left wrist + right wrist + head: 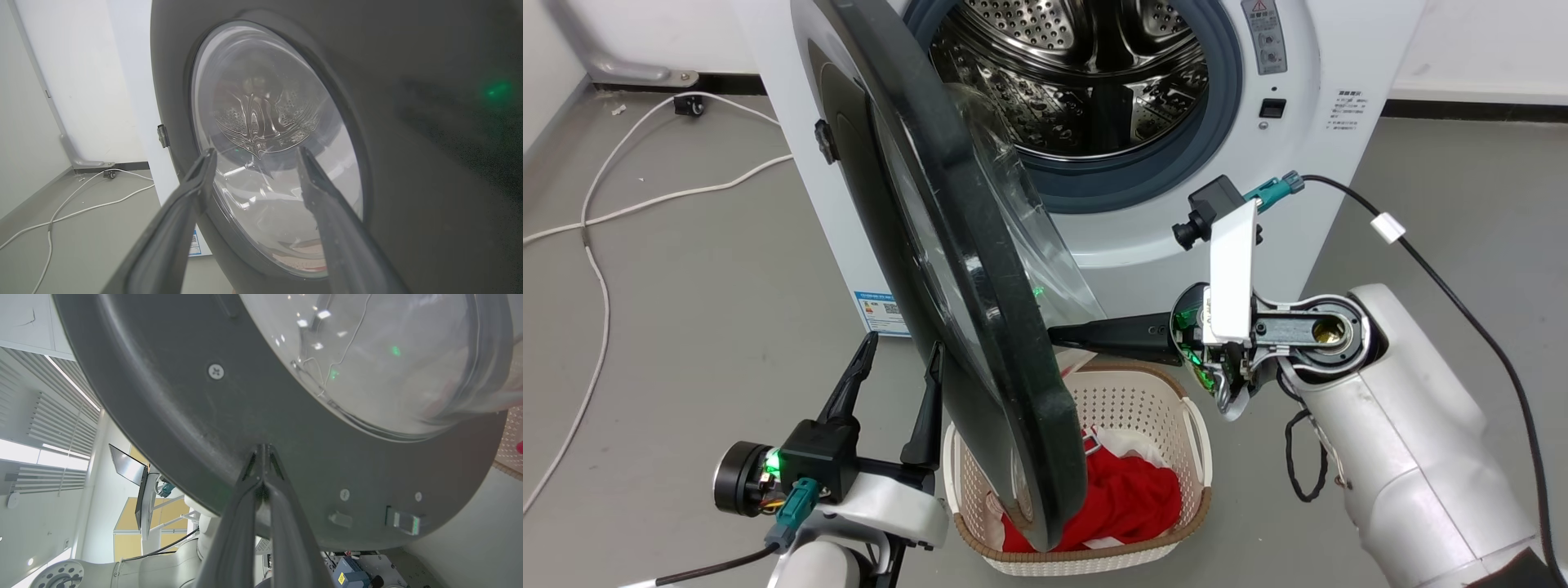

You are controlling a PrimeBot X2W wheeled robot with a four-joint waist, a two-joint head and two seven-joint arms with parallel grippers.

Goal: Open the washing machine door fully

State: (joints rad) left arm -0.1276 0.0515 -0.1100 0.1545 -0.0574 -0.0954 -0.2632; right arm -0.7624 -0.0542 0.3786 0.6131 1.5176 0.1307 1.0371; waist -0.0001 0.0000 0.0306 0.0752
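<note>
The washing machine (1311, 175) stands white at the top, its steel drum (1078, 65) exposed. The washing machine door (1005, 327), a black disc with a clear glass bowl, stands swung out on its left hinge, almost edge-on to me. My right gripper (1058, 335) is shut and points left, its tips pressed against the door's inner rim; up close, the right gripper (263, 448) touches the dark inner face of the door (184, 396) below the glass. My left gripper (900, 347) is open, just left of the door's outer face. From the left wrist, the left gripper (255, 152) faces the door (408, 163) with nothing between its fingers.
A cream perforated laundry basket (1201, 457) holding red cloth (1131, 498) sits on the floor under the door's lower edge. White cables (605, 204) trail over the grey floor at left. A black cable (1462, 302) runs to my right arm.
</note>
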